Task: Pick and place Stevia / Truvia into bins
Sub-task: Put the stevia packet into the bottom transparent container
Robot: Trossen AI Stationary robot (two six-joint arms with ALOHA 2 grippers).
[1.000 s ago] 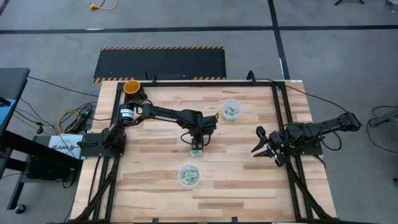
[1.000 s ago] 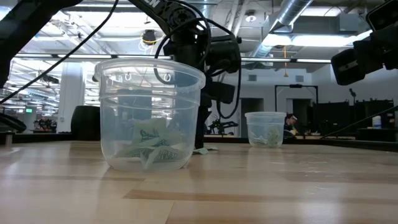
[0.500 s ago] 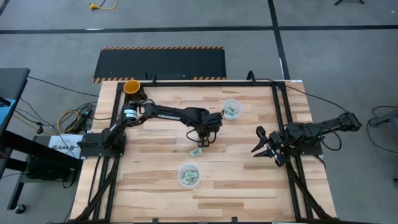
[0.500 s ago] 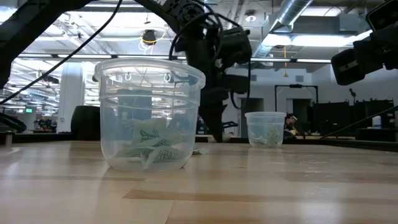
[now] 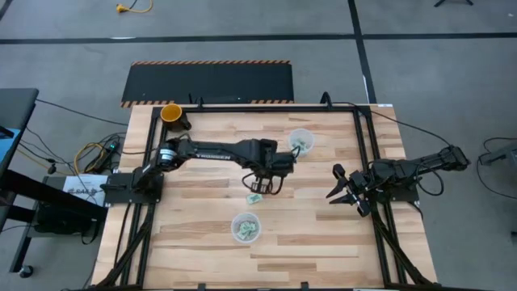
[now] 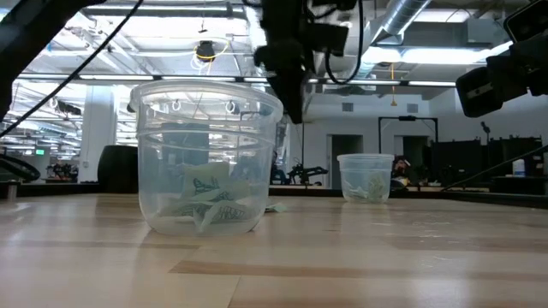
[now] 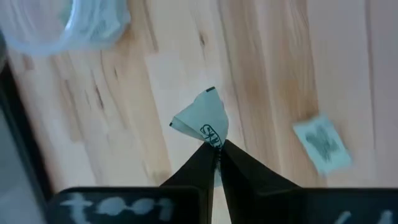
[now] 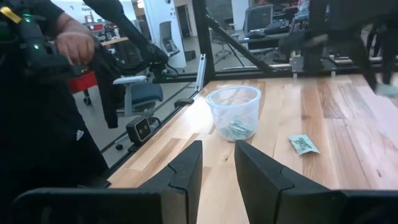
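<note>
Two clear bins: far bin (image 5: 300, 142) and near bin (image 5: 245, 227), both holding green packets (contents too jumbled to count). One loose packet (image 5: 254, 198) flat on the table between them. Left gripper (image 5: 279, 164) pinching one folded packet (image 7: 204, 121) above the wood. Right gripper (image 5: 343, 187) parked at the right edge, fingers apart.

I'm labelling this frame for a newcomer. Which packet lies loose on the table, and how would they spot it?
On the wooden table, look between the two clear cups. The loose packet lies flat on bare wood just below the left end effector. Unlike the others, it is neither in a cup nor pinched like the held packet.
</note>
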